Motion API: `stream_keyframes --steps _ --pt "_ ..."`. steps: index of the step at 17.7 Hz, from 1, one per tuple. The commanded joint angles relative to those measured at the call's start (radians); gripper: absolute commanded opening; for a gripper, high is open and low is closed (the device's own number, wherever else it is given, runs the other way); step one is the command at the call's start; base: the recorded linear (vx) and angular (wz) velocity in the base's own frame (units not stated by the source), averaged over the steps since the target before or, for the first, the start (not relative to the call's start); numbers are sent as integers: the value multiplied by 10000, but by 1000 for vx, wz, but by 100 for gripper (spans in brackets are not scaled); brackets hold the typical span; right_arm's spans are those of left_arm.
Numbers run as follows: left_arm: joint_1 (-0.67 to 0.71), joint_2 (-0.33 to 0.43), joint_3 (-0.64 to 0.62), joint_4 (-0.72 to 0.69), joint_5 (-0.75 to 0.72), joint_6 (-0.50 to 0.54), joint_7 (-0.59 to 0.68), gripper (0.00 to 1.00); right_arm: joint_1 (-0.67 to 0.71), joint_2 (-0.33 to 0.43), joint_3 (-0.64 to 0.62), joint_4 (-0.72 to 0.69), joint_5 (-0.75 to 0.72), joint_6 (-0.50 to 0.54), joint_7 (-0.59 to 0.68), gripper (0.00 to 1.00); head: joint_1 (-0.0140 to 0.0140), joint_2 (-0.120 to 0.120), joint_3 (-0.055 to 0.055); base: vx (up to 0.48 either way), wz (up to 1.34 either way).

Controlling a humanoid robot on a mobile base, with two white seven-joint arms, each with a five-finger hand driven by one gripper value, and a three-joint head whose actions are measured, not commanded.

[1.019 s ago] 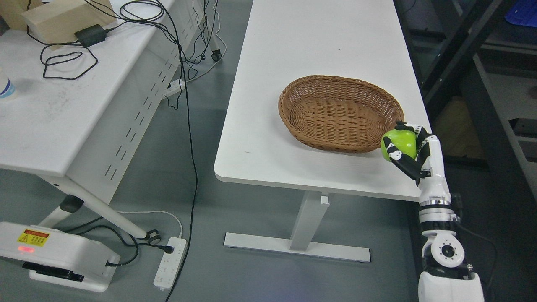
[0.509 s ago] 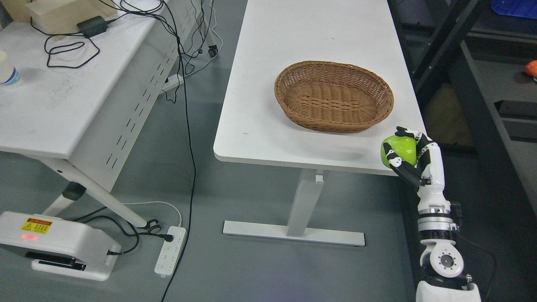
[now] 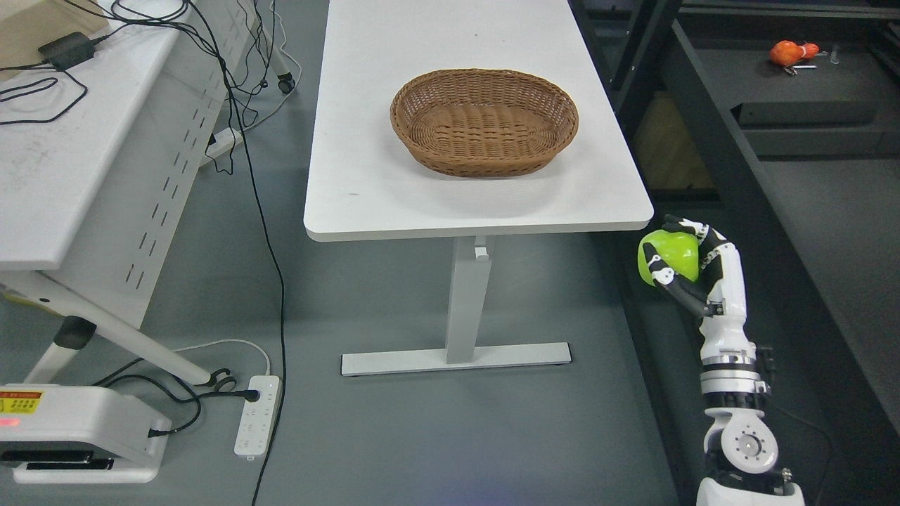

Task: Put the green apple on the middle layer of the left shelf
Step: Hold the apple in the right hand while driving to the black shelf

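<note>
A green apple point(image 3: 668, 254) sits in my right hand point(image 3: 680, 258), whose black-and-white fingers are curled around it. The hand is raised on its arm from the lower right, just off the white table's point(image 3: 365, 190) near right corner, over the floor. A dark shelf unit point(image 3: 808, 176) fills the right side, its grey surfaces running back from the hand. My left arm does not show.
An empty wicker basket point(image 3: 484, 121) stands on the white table. An orange object point(image 3: 789, 52) lies on the shelf at the far right. A second white table point(image 3: 63, 176) with cables is at the left; a power strip point(image 3: 256, 426) and a white base unit point(image 3: 77, 432) lie on the floor.
The whole picture has shifted left and up, so the camera has turned right; the shelf now shows more. The right hand keeps the apple at the same place in the picture.
</note>
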Motion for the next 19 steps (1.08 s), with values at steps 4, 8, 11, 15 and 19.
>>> stream_keyframes --steps 4,8,11,15,19 --pt "-214 175 0 0 -3 1 -8 100 305 43 185 -141 -1 -19 260 0 0 0 0 -212 -56" --pt "-214 175 0 0 -3 1 -8 100 275 58 231 -141 -1 -19 276 0 0 0 0 -223 122" --pt "-214 175 0 0 -4 16 -8 100 213 28 231 -141 -1 -19 291 0 0 0 0 -217 282" --pt "-214 175 0 0 -3 1 -8 100 167 43 247 -141 -1 -19 291 0 0 0 0 -210 330" --pt "-214 175 0 0 -4 1 -8 100 121 28 247 -141 -1 -19 291 0 0 0 0 -167 207"
